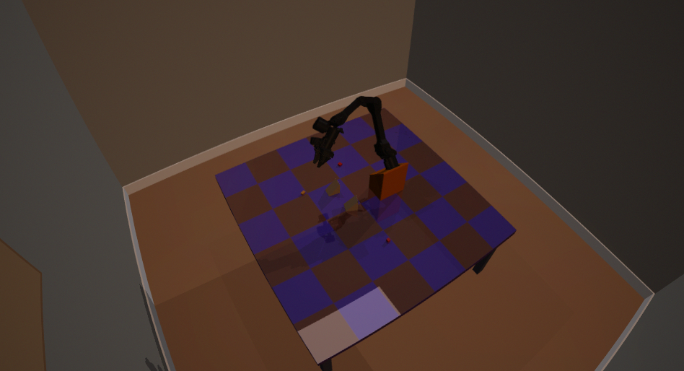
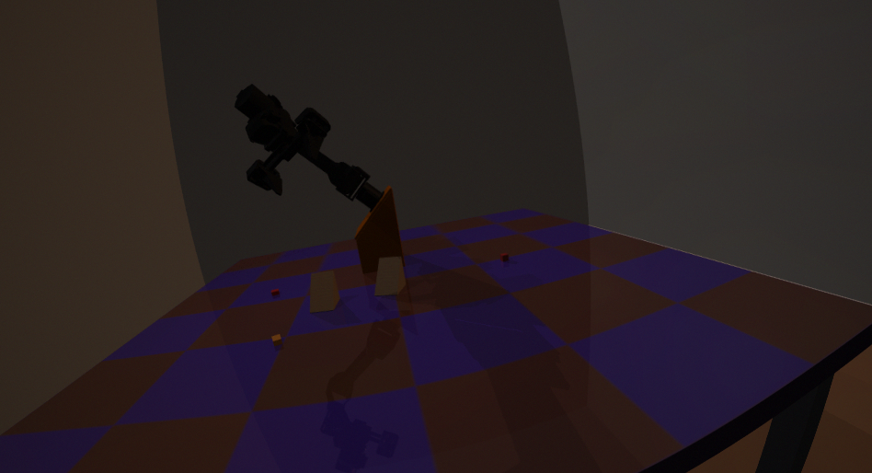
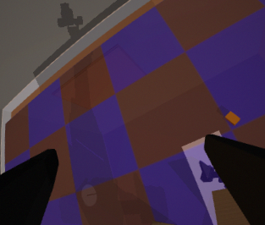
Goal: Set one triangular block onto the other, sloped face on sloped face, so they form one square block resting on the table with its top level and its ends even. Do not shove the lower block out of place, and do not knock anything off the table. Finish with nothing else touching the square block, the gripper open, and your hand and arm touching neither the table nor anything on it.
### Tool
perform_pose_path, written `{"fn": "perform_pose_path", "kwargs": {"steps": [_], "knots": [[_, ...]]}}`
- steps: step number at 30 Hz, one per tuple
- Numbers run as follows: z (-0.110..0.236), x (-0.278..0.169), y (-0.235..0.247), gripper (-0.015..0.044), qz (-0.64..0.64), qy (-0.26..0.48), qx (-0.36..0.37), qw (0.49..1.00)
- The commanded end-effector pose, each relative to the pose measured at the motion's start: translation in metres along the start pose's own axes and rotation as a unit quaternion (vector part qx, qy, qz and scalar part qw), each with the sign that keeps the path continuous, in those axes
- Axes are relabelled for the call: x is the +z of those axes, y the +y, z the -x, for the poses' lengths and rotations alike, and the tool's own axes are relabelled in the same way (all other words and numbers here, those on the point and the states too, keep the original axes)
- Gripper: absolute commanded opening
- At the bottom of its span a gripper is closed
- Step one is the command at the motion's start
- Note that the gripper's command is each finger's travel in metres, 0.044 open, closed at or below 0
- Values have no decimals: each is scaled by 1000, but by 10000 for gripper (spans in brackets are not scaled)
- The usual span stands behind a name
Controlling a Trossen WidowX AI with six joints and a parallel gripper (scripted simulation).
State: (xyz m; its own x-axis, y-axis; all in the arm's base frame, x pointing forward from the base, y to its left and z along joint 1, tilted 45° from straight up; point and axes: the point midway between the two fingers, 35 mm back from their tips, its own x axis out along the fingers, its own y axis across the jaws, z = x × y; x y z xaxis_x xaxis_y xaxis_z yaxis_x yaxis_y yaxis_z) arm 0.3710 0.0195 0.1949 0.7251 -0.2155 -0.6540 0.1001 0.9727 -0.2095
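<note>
Broadly, the checkered table point(image 1: 431, 273) carries an orange wedge-shaped panel point(image 1: 389, 180) in front of the arm's base. Above the table's far part hangs the gripper point(image 1: 319, 160), fingers spread wide and holding nothing. Two tan triangular blocks point(image 2: 323, 291) point(image 2: 389, 275) stand apart from each other, just before the panel. Small red cubes point(image 2: 275, 292) lie well apart.

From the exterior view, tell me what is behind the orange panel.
The arm rises from behind the orange panel; its base is covered. The open hand hangs high, holding nothing.
</note>
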Motion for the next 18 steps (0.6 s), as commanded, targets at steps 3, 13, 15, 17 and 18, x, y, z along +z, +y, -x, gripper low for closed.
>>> {"fn": "perform_pose_path", "kwargs": {"steps": [3,13,15,17,18], "knots": [[-36,-71,-56,440,53,157,-132,977],[-41,-142,-115,440,133,328,-242,904],[-41,-142,-115,440,133,328,-242,904],[-41,-142,-115,440,133,328,-242,904],[-41,-142,-115,440,133,328,-242,904]]}}
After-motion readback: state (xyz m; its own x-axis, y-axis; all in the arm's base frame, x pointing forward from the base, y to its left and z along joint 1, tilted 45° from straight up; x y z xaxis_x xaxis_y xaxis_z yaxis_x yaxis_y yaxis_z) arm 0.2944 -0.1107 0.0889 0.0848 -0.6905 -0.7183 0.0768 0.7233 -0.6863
